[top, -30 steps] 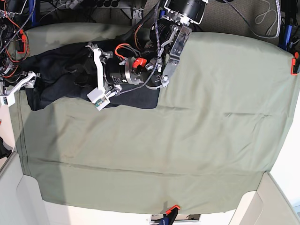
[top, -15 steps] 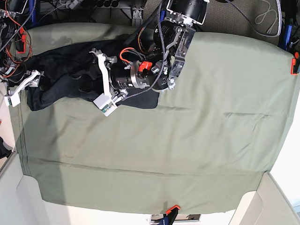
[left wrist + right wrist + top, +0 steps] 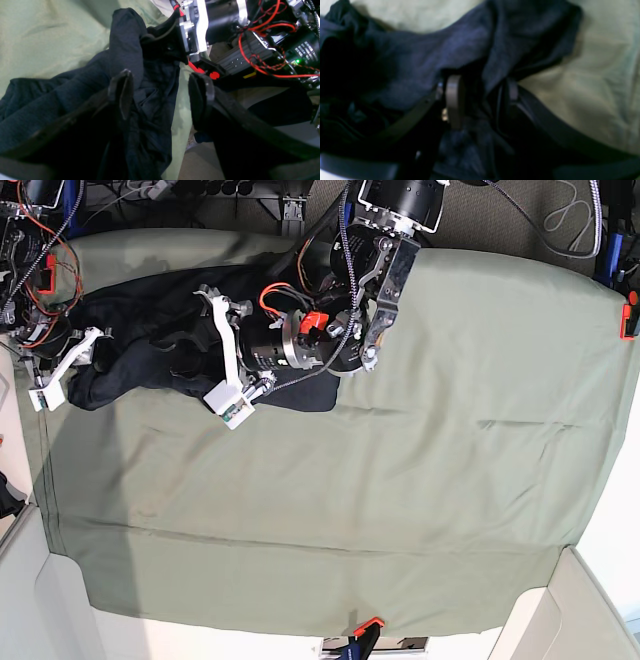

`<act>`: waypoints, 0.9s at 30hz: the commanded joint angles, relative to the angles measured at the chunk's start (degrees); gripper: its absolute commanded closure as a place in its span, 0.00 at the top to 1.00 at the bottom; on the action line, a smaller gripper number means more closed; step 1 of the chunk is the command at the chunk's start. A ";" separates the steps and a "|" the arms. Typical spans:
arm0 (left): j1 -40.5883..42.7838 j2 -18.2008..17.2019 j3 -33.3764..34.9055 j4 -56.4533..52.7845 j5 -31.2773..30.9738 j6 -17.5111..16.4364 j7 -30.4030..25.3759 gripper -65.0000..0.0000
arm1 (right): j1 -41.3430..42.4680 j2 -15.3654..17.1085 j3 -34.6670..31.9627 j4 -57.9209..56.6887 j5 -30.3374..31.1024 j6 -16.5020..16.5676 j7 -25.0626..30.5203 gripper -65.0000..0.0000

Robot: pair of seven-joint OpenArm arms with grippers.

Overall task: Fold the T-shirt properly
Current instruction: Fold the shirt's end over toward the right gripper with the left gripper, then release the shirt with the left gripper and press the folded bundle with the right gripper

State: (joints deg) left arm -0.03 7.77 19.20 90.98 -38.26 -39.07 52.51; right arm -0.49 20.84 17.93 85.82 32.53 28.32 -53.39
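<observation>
The dark T-shirt [image 3: 140,305] lies bunched in the far left corner of the olive table cloth [image 3: 400,480]. My left gripper [image 3: 170,350] reaches leftward over the heap. In the left wrist view it [image 3: 161,97] stands open, with a raised ridge of the T-shirt [image 3: 50,100] beside its left finger [image 3: 122,92] and cloth below the gap. My right gripper [image 3: 90,365] is at the shirt's left end. In the blurred right wrist view its jaws [image 3: 481,100] are drawn in on a fold of the T-shirt [image 3: 420,55] that fills the gap.
The table cloth covers the whole table, held by an orange clamp [image 3: 365,625] at the near edge and a red clamp [image 3: 628,315] at the right edge. Cables and arm hardware [image 3: 30,240] crowd the far left corner. My left arm's body [image 3: 385,270] hangs over the shirt's right part.
The right gripper has moved right onto the shirt's left end and its jaws have narrowed around a fold. The left gripper shifted slightly right and stayed open.
</observation>
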 commanded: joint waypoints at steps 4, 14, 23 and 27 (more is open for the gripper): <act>-0.90 0.63 0.15 1.11 -1.42 -0.93 -1.20 0.57 | 0.59 0.87 -1.40 0.46 -0.26 0.39 0.83 0.29; -0.90 -1.18 0.15 7.08 -3.08 -0.93 3.37 0.57 | 0.66 1.14 0.42 0.11 -6.21 -0.02 6.45 0.00; -0.57 -12.00 -5.92 11.43 -7.13 -0.93 3.43 0.57 | 1.75 5.73 12.20 0.13 0.04 0.02 6.84 0.00; 0.02 -14.12 -11.34 11.28 -7.37 -0.93 3.41 0.57 | 3.04 7.74 13.07 0.63 4.74 0.70 5.31 0.00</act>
State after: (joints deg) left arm 0.56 -6.24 7.90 101.25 -44.34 -39.48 57.01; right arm 1.87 27.49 30.59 85.30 36.10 28.71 -49.04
